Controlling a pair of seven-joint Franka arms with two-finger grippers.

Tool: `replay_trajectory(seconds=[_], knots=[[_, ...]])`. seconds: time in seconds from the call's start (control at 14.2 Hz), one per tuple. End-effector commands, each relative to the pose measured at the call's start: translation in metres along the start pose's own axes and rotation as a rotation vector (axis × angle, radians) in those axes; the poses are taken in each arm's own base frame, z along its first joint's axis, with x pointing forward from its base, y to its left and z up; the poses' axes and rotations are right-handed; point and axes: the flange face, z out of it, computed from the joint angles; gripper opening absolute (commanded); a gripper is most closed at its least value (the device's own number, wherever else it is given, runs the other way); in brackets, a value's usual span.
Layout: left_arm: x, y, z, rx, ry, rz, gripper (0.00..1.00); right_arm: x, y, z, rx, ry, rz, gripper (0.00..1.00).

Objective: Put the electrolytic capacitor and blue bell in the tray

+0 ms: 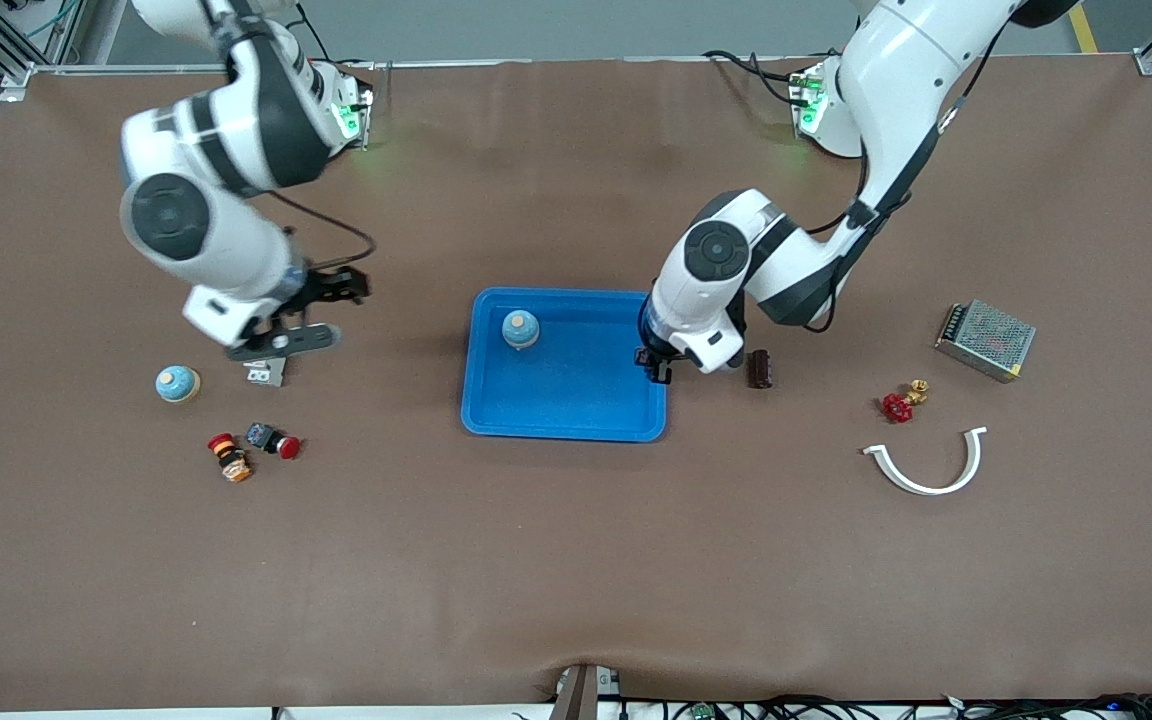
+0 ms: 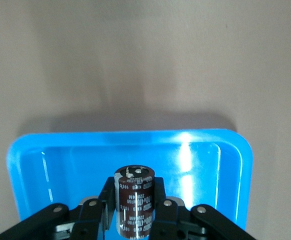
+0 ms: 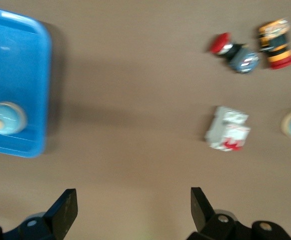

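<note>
Over tray (image 1: 566, 400) edge: left tool (image 1: 654, 372) pinching capacitor (image 2: 134, 200). Over desk (image 1: 576, 560) near bell (image 1: 177, 383): right tool (image 1: 281, 340) spread.

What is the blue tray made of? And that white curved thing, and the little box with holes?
The tray looks like glossy plastic: light glints off its smooth floor and rounded rim. The white curved piece seems to be plain matte plastic, though that is a guess. The box looks like bare metal, silvery grey with a perforated mesh top.

bell (image 1: 520, 329) in tray (image 1: 576, 420) | capacitor (image 2: 134, 200) over tray edge | second bell (image 1: 177, 383) toward right arm's end
</note>
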Motion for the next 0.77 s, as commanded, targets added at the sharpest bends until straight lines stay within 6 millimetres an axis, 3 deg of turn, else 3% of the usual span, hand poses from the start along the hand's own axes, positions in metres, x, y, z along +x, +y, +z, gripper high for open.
replay_trajectory(seconds=[0.0,0.21,0.56,0.7], knots=[[-0.022,0.014,0.012,-0.024,0.046,-0.015,0.0,-0.008,0.062,0.005,-0.025,0.014,-0.092,1.0],[-0.034,0.016,0.026,-0.038,0.07,-0.002,0.0,-0.011,0.123,0.024,-0.029,0.053,-0.179,1.0],[-0.031,0.039,0.036,-0.073,0.091,-0.017,0.0,-0.03,0.177,0.09,-0.06,0.134,-0.234,1.0],[-0.03,0.044,0.048,-0.077,0.104,-0.02,0.0,-0.036,0.204,0.102,-0.078,0.176,-0.28,1.0]])
